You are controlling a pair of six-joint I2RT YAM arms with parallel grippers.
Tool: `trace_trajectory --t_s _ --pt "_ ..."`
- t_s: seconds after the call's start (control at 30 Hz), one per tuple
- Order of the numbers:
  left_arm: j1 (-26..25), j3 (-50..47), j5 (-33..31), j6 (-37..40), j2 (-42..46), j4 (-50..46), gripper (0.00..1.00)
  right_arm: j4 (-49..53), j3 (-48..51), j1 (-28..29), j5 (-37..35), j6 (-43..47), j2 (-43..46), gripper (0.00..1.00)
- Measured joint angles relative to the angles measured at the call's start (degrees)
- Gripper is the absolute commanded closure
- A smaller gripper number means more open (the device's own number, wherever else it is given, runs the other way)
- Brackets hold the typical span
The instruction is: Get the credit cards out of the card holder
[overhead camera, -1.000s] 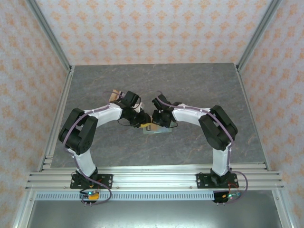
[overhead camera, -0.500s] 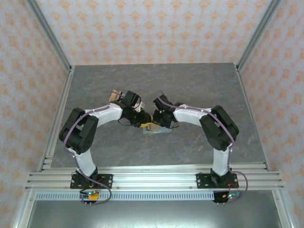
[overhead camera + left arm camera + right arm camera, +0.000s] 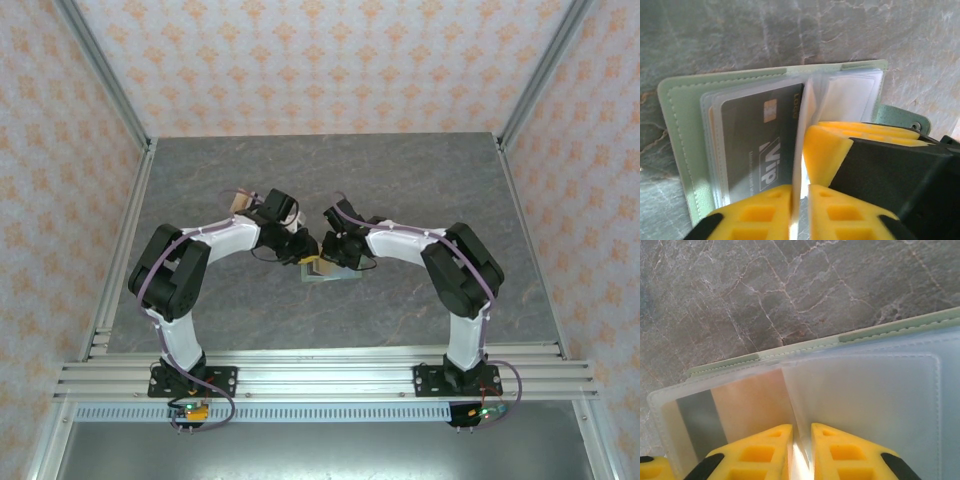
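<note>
Right now I am working over a grey marbled tabletop between orange-patterned walls. A sage-green bifold card holder is lying open just ahead of my left gripper, long axis crosswise, tab pointing right. Inside it are sitting a dark rectangular card, lengthwise towards me, and a tan-orange striped card. My left gripper and right gripper are each pinching a clear plastic sleeve.
</note>
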State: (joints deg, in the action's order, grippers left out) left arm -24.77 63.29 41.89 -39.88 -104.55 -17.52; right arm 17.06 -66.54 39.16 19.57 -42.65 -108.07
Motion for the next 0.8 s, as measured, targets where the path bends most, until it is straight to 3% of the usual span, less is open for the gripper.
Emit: trace_trajectory --t_s 0.17,0.47,0.6,0.8 --pt "0.0 2.6 -3.3 3.8 0.0 -4.7 0.96 0.2 1.7 0.0 -0.2 -0.2 2.8 0.70" --pt "0.1 5.5 -10.1 11.1 1.0 -14.1 0.95 1.1 5.2 0.0 -6.8 -0.2 14.4 0.62" --pt "0.1 6.1 -10.1 12.0 1.6 -15.5 0.81 1.5 6.3 0.0 -9.5 -0.2 16.4 0.62" --pt "-0.6 6.1 -4.9 9.9 1.6 -13.1 0.57 1.7 6.8 0.0 -11.6 -0.4 16.8 0.62"
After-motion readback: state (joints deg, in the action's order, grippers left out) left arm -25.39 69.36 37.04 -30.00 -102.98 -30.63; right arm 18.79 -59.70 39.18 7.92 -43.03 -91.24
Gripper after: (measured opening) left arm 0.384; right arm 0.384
